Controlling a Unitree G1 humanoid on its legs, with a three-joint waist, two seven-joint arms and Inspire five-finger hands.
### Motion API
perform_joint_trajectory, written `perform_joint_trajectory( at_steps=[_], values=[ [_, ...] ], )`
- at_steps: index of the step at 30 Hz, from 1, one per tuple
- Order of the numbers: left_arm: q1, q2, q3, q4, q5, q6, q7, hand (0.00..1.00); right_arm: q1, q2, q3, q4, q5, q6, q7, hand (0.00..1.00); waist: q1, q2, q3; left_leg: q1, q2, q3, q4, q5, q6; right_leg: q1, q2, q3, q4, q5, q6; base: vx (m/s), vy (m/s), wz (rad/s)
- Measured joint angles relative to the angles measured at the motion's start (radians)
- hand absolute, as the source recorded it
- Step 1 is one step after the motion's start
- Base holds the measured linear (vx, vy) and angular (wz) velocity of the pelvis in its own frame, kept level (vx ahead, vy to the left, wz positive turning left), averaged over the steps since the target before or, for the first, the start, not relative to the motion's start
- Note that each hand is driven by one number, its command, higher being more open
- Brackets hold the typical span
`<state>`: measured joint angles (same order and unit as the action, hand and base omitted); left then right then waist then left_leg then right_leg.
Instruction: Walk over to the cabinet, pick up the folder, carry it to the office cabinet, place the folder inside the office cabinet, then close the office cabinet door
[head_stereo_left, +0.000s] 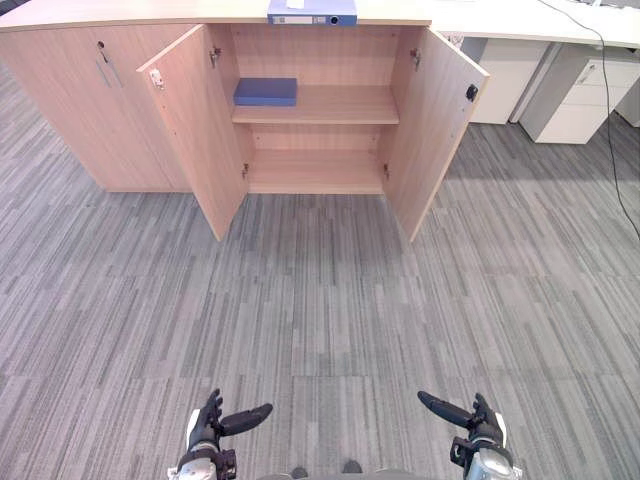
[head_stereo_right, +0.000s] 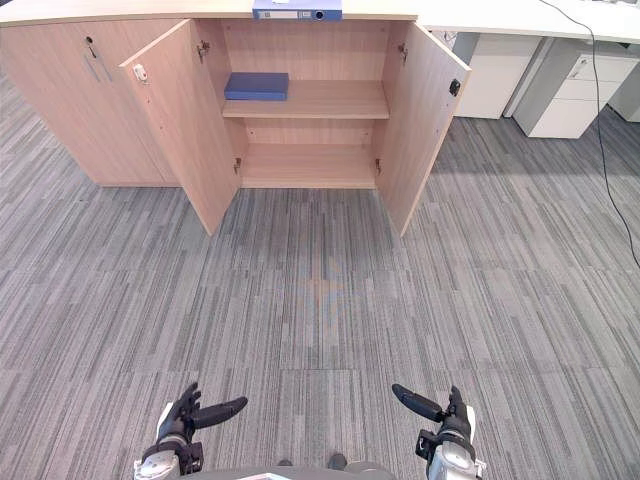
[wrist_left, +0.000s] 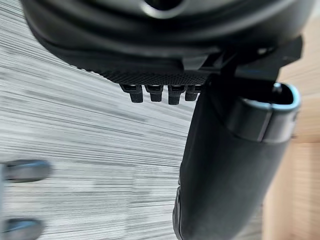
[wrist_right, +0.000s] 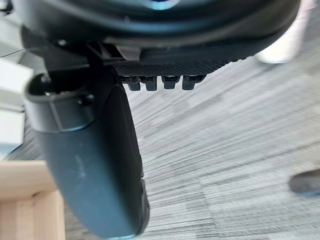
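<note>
Left hand (head_stereo_left: 208, 430): fingers relaxed and apart, thumb stretched inward, holding nothing, above the carpet (head_stereo_left: 320, 320). Right hand (head_stereo_left: 480, 425): the same, empty. Both are well apart from the office cabinet (head_stereo_left: 60, 90), whose two doors (head_stereo_left: 195, 130) stand open. The blue folder (head_stereo_left: 312, 11) lies on the worktop (head_stereo_left: 150, 12) above the open bay. A flat blue item (head_stereo_left: 266, 91) rests on the upper shelf (head_stereo_left: 340, 105). The eye views show white drawer units (head_stereo_left: 575, 95) to the right. The wrist views show each hand's fingertips (wrist_left: 156, 94) clear of any object.

Blue folder (head_stereo_right: 296, 10) atop open cabinet (head_stereo_right: 310, 140) (both doors wide)
</note>
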<state>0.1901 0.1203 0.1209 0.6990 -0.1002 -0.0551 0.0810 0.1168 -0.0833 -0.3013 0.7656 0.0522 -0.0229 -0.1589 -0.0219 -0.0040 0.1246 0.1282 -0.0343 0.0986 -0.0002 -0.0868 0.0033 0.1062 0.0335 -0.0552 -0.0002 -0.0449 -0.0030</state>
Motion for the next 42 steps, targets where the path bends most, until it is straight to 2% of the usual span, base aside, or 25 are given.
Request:
perform_joint_trajectory(
  at_steps=[7,14,20,21,23,25,26,28,29,30,33,34,35,36,37,38,39,40,41,42],
  values=[
    [0.069,0.0,0.0,-0.105,0.001,-0.005,-0.012,1.0,0.022,-0.005,0.046,-0.086,-0.06,-0.002,0.016,1.0,-0.007,0.011,0.009,0.006,-0.001,0.021,0.0,-0.004,-0.006,0.002,-0.001,0.011,-0.002,0.0,0.0,0.0,-0.003,-0.07],
    [0.087,-0.003,-0.001,-0.118,0.0,-0.006,-0.015,1.0,0.032,-0.036,0.076,-0.118,-0.096,-0.005,0.019,1.0,-0.007,0.017,0.013,-0.016,0.0,0.036,0.009,-0.011,-0.001,-0.018,-0.001,0.023,-0.001,0.0,0.0,-0.05,-0.021,-0.04],
    [0.1,-0.014,0.01,-0.151,-0.002,-0.006,-0.011,1.0,0.024,-0.062,0.077,-0.118,-0.097,-0.001,0.004,1.0,0.005,0.045,0.03,-0.154,0.018,0.064,0.166,-0.095,0.015,-0.098,0.002,0.037,0.023,-0.001,0.002,-0.04,0.001,-0.11],
    [0.1,-0.014,0.013,-0.153,-0.016,-0.006,-0.001,1.0,0.015,-0.07,0.083,-0.117,-0.096,0.001,0.0,1.0,0.008,0.05,0.034,-0.179,0.023,0.076,0.191,-0.108,0.025,-0.121,0.004,0.045,0.034,-0.006,0.01,0.02,0.047,-0.25],
    [0.101,-0.019,0.031,-0.156,-0.035,-0.006,0.007,1.0,-0.003,-0.077,0.093,-0.117,-0.096,0.001,-0.003,1.0,0.009,0.057,0.04,-0.208,0.029,0.089,0.228,-0.131,0.033,-0.16,0.005,0.054,0.086,-0.04,0.027,0.05,0.049,-0.21],
    [0.11,-0.02,0.033,-0.201,-0.047,-0.005,0.009,1.0,-0.003,-0.076,0.093,-0.117,-0.096,0.002,-0.006,1.0,0.006,0.05,0.06,-0.208,0.018,0.09,0.275,-0.178,0.057,-0.233,-0.017,0.039,0.289,-0.149,0.057,0.08,0.059,0.0],
    [0.111,-0.021,0.033,-0.212,-0.047,-0.005,0.009,1.0,-0.001,-0.076,0.093,-0.117,-0.096,0.002,-0.007,1.0,0.007,0.049,0.062,-0.205,0.013,0.089,0.283,-0.188,0.066,-0.259,-0.027,0.018,0.358,-0.169,0.057,0.11,0.074,0.05],
    [0.104,-0.018,0.028,-0.233,-0.056,-0.005,0.025,1.0,0.001,-0.074,0.104,-0.117,-0.095,0.005,-0.01,1.0,0.003,0.048,0.088,-0.163,0.001,0.075,0.287,-0.216,0.083,-0.385,-0.069,-0.06,0.669,-0.197,0.056,0.2,0.082,0.13],
    [0.096,-0.014,0.028,-0.236,-0.058,-0.005,0.033,1.0,0.01,-0.074,0.116,-0.117,-0.095,0.008,-0.011,1.0,0.0,0.042,0.093,-0.135,-0.006,0.065,0.28,-0.226,0.088,-0.417,-0.087,-0.082,0.731,-0.224,0.047,0.32,0.079,0.3],
    [0.087,-0.012,0.024,-0.236,-0.058,-0.005,0.048,1.0,0.014,-0.073,0.122,-0.118,-0.095,0.014,-0.013,1.0,-0.005,0.042,0.101,-0.1,-0.01,0.046,0.27,-0.248,0.088,-0.455,-0.111,-0.118,0.728,-0.251,0.041,0.31,0.056,0.29],
    [0.061,-0.002,0.003,-0.234,-0.067,-0.005,0.06,1.0,0.007,-0.077,0.123,-0.118,-0.094,0.014,-0.017,1.0,-0.024,0.049,0.123,-0.037,0.003,0.001,0.221,-0.26,0.082,-0.526,-0.11,-0.149,0.608,-0.24,0.038,0.41,-0.002,0.48],
    [0.032,-0.004,-0.002,-0.234,-0.067,-0.005,0.067,1.0,0.004,-0.08,0.123,-0.118,-0.094,0.014,-0.017,1.0,-0.031,0.062,0.143,0.001,0.03,-0.025,0.182,-0.261,0.079,-0.56,-0.09,-0.157,0.511,-0.2,0.035,0.55,-0.088,0.61],
    [0.018,-0.004,-0.003,-0.232,-0.067,-0.006,0.069,1.0,0.005,-0.08,0.123,-0.118,-0.094,0.015,-0.017,1.0,-0.033,0.064,0.149,0.023,0.045,-0.036,0.16,-0.262,0.062,-0.579,-0.078,-0.16,0.44,-0.15,0.035,0.71,-0.137,0.81],
    [0.001,-0.002,-0.005,-0.227,-0.067,-0.006,0.073,1.0,0.014,-0.08,0.124,-0.118,-0.095,0.015,-0.017,1.0,-0.045,0.063,0.149,0.061,0.073,-0.064,0.141,-0.276,0.02,-0.596,-0.06,-0.156,0.369,0.005,0.018,0.63,-0.139,0.67],
    [0.003,-0.001,-0.01,-0.226,-0.066,-0.006,0.074,1.0,0.019,-0.08,0.123,-0.118,-0.095,0.015,-0.019,1.0,-0.051,0.061,0.146,0.078,0.083,-0.073,0.144,-0.288,-0.001,-0.587,-0.063,-0.153,0.375,0.082,-0.009,0.69,-0.182,0.57],
    [-0.014,-0.009,-0.015,-0.216,-0.066,-0.007,0.072,1.0,0.004,-0.087,0.118,-0.117,-0.095,0.022,-0.023,1.0,-0.049,0.079,0.153,0.085,0.117,-0.07,0.175,-0.283,-0.04,-0.598,-0.053,-0.177,0.468,0.023,-0.051,0.68,-0.214,0.36],
    [-0.026,-0.013,-0.033,-0.214,-0.065,-0.005,0.069,1.0,0.002,-0.087,0.115,-0.132,-0.095,0.021,-0.024,1.0,-0.051,0.073,0.155,0.067,0.118,-0.059,0.267,-0.241,-0.106,-0.583,-0.065,-0.182,0.524,-0.046,-0.054,0.81,-0.26,0.28],
    [-0.025,-0.018,-0.041,-0.215,-0.065,-0.005,0.066,1.0,0.003,-0.089,0.116,-0.136,-0.095,0.021,-0.024,1.0,-0.054,0.073,0.156,0.045,0.12,-0.056,0.348,-0.21,-0.119,-0.553,-0.068,-0.19,0.526,-0.072,-0.056,0.66,-0.214,0.37],
    [-0.022,-0.031,-0.044,-0.215,-0.065,-0.005,0.063,1.0,0.008,-0.086,0.121,-0.147,-0.095,0.021,-0.023,1.0,-0.056,0.07,0.159,-0.008,0.127,-0.054,0.525,-0.131,-0.116,-0.485,-0.067,-0.198,0.504,-0.101,-0.057,0.67,-0.202,0.32],
    [-0.012,-0.047,-0.044,-0.228,-0.065,-0.007,0.057,1.0,0.022,-0.085,0.144,-0.175,-0.093,0.018,-0.023,1.0,-0.048,0.069,0.168,-0.117,0.171,-0.035,0.812,-0.042,-0.109,-0.377,-0.05,-0.2,0.444,-0.123,-0.059,0.64,-0.176,0.22]
  ],
)
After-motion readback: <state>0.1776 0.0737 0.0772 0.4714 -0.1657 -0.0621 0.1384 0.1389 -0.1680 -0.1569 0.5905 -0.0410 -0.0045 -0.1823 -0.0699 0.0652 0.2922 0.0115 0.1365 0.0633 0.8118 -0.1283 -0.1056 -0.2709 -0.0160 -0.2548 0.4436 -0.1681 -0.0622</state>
